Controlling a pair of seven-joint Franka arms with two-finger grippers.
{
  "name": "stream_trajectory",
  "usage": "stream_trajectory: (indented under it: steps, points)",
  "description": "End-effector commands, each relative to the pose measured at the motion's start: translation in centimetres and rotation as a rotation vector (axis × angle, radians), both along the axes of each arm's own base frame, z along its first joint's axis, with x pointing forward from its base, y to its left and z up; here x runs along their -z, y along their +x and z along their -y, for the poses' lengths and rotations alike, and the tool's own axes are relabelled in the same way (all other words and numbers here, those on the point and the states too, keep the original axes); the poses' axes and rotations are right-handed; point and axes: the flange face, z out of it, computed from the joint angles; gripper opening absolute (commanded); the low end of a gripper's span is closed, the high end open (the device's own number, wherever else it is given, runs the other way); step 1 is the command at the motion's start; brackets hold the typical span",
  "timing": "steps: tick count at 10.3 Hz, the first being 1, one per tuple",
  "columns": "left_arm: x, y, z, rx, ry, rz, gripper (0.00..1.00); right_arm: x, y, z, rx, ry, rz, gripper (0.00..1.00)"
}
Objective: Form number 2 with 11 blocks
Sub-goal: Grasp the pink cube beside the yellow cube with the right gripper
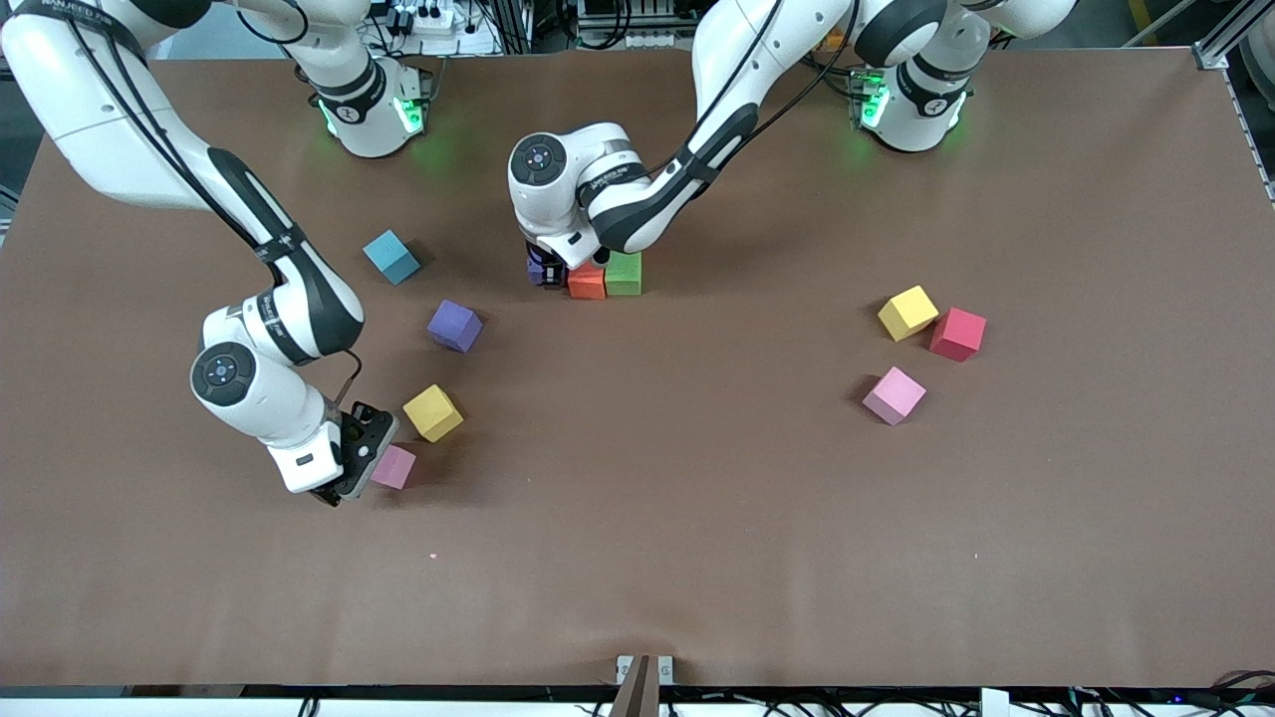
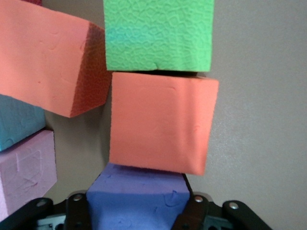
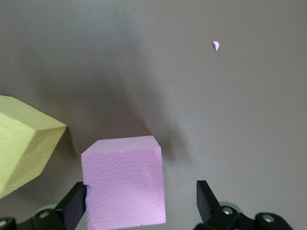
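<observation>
1. Three matte foam cubes in a row make the only built part in the front view: a purple cube (image 1: 543, 267) mostly hidden under the left tool (image 1: 551, 267), an orange cube (image 1: 587, 282) and a green cube (image 1: 625, 274), touching, at mid surface (image 1: 697, 518) toward the robots' bases. Loose cubes lie apart: blue (image 1: 391, 257), another purple (image 1: 455, 326), yellow (image 1: 432, 412) and pink (image 1: 394, 467) toward the right arm's end; yellow (image 1: 907, 313), red (image 1: 958, 334) and pink (image 1: 893, 395) toward the left arm's end. The right tool (image 1: 361, 453) sits low at that first pink cube.

2. Left wrist view: the left tool's fingers (image 2: 76, 211) are clamped on the purple cube (image 2: 136, 199), which meets the orange cube (image 2: 160, 122); the green cube (image 2: 158, 34) follows. To seat it well, I judge it should be pressed flush and square before release, since the orange face looks slightly skewed.

3. Right wrist view: the right tool's fingers (image 3: 76, 206) stand apart around the pink cube (image 3: 124, 182), one touching, the other off it. Centring before closing should stop the cube twisting.
</observation>
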Motion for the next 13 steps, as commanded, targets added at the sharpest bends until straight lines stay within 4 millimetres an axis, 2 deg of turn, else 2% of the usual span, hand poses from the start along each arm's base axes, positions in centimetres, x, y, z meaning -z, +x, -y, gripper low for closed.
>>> stream_trajectory:
  steps: [1,2,3,5,6,7,8,10,13]
  points:
    - [0.4,-0.3,0.5,-0.008,0.005,0.009,0.50,1.3,0.4,-0.4,0.006,0.004,0.004,1.00]
    - [0.5,-0.2,0.4,-0.009,0.007,0.011,0.52,1.4,0.4,-0.3,0.007,0.004,0.002,1.00]
    - [0.5,-0.1,0.4,-0.010,0.008,0.013,0.59,1.7,0.3,-0.3,0.007,0.006,-0.001,1.00]
    - [0.6,0.3,0.1,-0.014,0.012,0.019,0.59,2.1,0.2,-1.2,-0.009,0.007,-0.001,1.00]
    - [0.7,0.8,-0.1,-0.020,0.016,0.023,0.59,2.1,0.2,-1.4,-0.013,0.007,0.002,0.97]
    - [0.7,0.8,-0.1,-0.016,0.016,0.025,0.60,2.2,0.1,-1.8,-0.019,0.007,0.000,0.87]
    - [0.7,0.7,-0.1,-0.012,0.016,0.025,1.00,2.2,0.1,-1.9,-0.021,0.006,0.001,0.72]
    - [0.2,0.2,0.3,-0.006,0.011,0.029,1.00,2.2,0.1,-1.9,-0.023,0.006,0.001,0.48]
    - [-2.1,-0.5,0.6,0.007,0.026,0.017,1.00,0.8,1.0,-1.2,-0.019,-0.001,0.019,0.36]
